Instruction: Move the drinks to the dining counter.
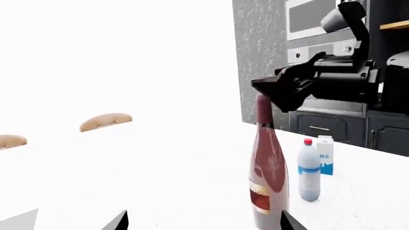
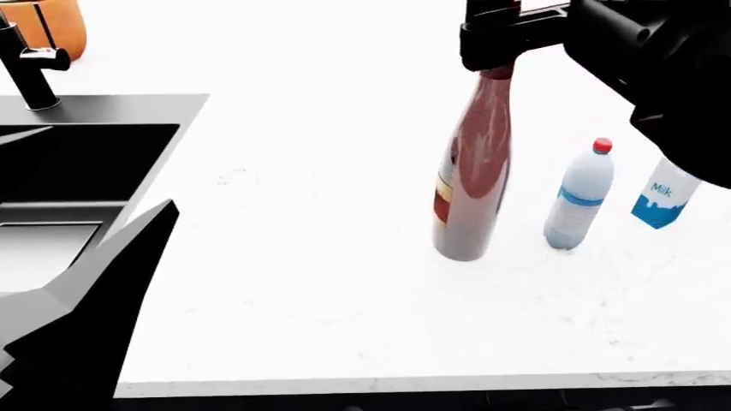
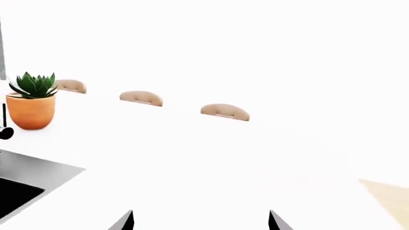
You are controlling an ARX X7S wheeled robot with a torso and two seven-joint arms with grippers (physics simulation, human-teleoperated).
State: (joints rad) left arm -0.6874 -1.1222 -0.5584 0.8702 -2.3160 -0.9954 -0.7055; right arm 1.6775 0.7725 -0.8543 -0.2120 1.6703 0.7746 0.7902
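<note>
Dark cabinets (image 1: 345,129), speckled grey wall (image 1: 259,57), wooden chair-backs (image 3: 224,111).

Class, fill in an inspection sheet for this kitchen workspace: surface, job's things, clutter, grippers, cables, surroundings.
Surface: white counter with black sink and faucet.
Job's things: wine bottle, water bottle and milk carton stand upright on it.
Clutter: potted succulent.
Grippers: right gripper at the wine bottle's neck, grip unclear; left gripper low beside the sink, holding nothing.
Cables: nothing seen.
Surroundings: dark cabinets, chair backs.

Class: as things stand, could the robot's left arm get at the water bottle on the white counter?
Probably not directly: the wine bottle stands between the left gripper and the water bottle.
</note>
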